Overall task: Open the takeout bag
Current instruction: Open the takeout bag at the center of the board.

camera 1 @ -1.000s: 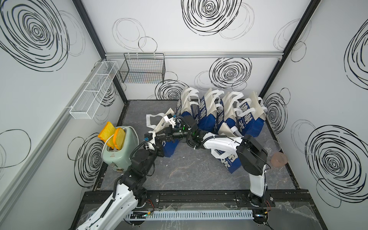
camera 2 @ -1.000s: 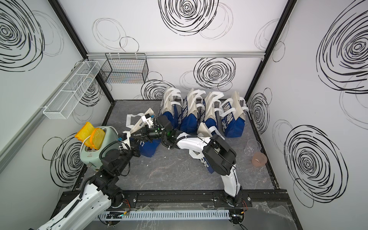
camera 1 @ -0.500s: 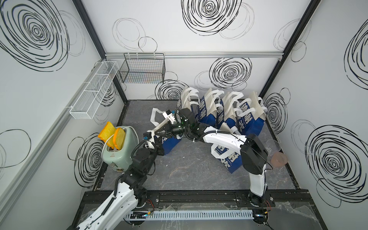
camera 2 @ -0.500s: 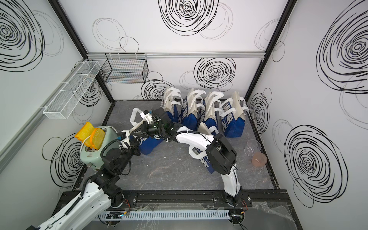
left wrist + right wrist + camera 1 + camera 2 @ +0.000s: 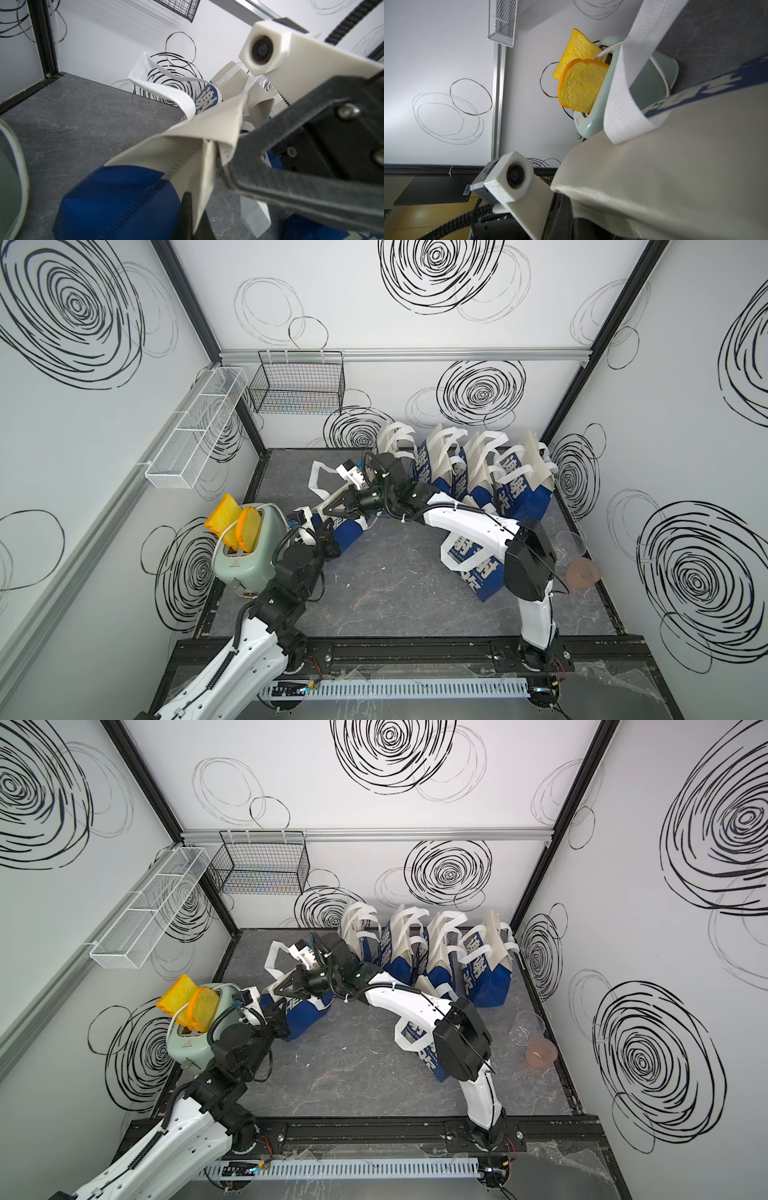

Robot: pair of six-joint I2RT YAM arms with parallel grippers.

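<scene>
**At the bag's (image 5: 116, 197) beige top: left claw (image 5: 190, 207) and right claw (image 5: 225, 166), both clamped**

From the left wrist, the closest look at the grip. Left claw pressed together on the edge of the beige top, one black finger (image 5: 187, 199) plain against the cloth, its partner hidden behind the fold. Right claw just beside it, long black fingers (image 5: 291, 197) closed to a point on a neighbouring fold. Cloth taut between the two pinches. Blue body down on the table (image 5: 72, 116), white handle (image 5: 166, 91) curling up and away behind.

From the right wrist, none of that pinch. Only the bag (image 5: 664, 176), beige cloth filling the near view, own jaws hidden under it. Handle (image 5: 629, 68) crossing in front of a toaster (image 5: 652, 87), two slices of toast (image 5: 581, 89) standing in it. Left arm's camera block (image 5: 512, 178) close by.

In both top views, the wider layout instead, the pinch itself too small to read. Bag (image 5: 351, 531) (image 5: 307, 1017) on the left half of the table, just beside the toaster (image 5: 239, 568), both arms meeting over it. Behind, along the back wall, a row of bags (image 5: 478, 472). A flat bag (image 5: 473, 568) under the right arm. Two cups (image 5: 584, 570) near the right wall. Mouth open or not: cannot tell.
</scene>
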